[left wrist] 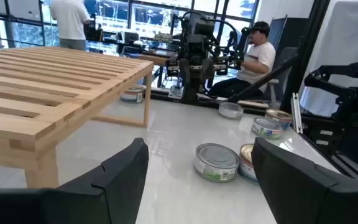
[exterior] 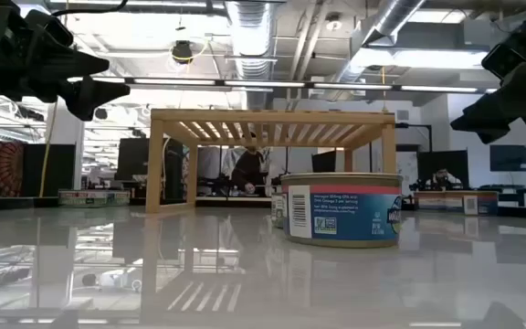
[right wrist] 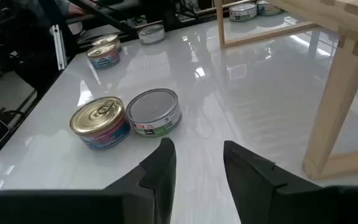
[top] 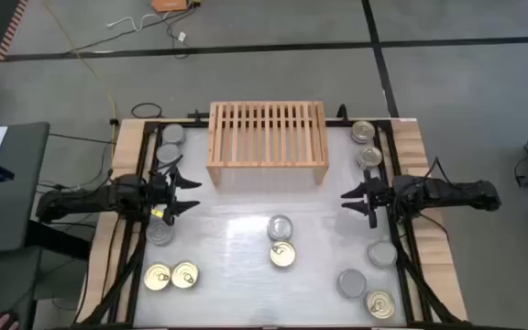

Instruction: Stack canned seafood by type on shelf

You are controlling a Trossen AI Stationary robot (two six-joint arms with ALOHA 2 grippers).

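Note:
The light-wood slatted shelf (top: 266, 133) stands on its side legs at the table's far middle, with nothing on its top. Round flat cans rest on the white table. A silver-topped can (top: 280, 227) and a gold-topped can (top: 282, 254) sit side by side at the centre, and also show in the right wrist view (right wrist: 155, 112) (right wrist: 99, 123). My left gripper (top: 191, 194) (left wrist: 197, 144) hovers open left of the shelf's near corner. My right gripper (top: 350, 199) (right wrist: 197, 149) hovers open on the right, its fingers closer together. Both point toward the table's middle and hold nothing.
More cans lie in groups: two at far left (top: 170, 144), three at near left (top: 170, 273), two at far right (top: 366, 144), three at near right (top: 371, 282). Wooden planks (top: 429, 229) edge the table. People sit and stand in the room beyond (left wrist: 257, 56).

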